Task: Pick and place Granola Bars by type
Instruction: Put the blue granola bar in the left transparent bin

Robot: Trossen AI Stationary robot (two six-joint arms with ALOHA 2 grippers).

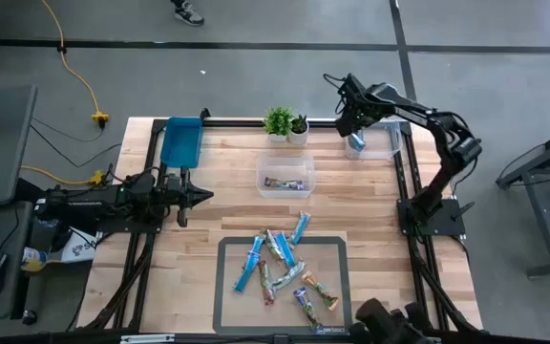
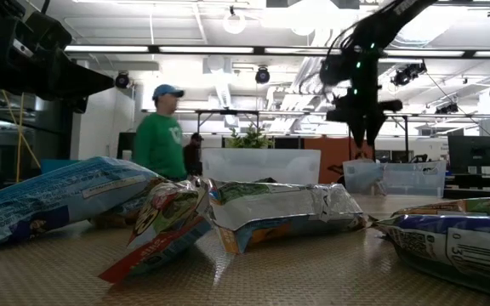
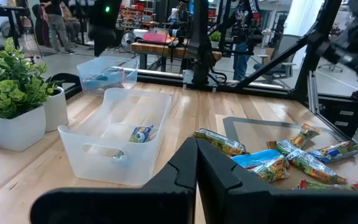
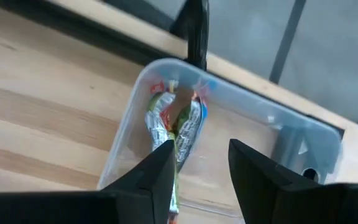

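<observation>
Several granola bars [image 1: 280, 263] lie heaped on a grey-edged mat [image 1: 225, 287] near the table's near edge; most are light blue, some green or red. They fill the foreground of the low view [image 2: 262, 208]. One multicoloured bar [image 1: 283, 182] lies in the middle clear bin [image 1: 286, 161]. A blue and silver bar [image 4: 176, 121] lies in the far-right clear bin [image 4: 263, 112]. My right gripper [image 4: 201, 165] hovers open just above that bin, fingers pointing down. My left gripper [image 1: 203, 196] is shut and rests at the table's left, pointing toward the middle bin.
Two small potted plants [image 1: 285, 124] stand at the far edge behind the middle bin. A blue tray [image 1: 181, 141] sits at the far left. Bare wood lies between the mat and the bins. People stand in the room beyond the table [image 2: 160, 136].
</observation>
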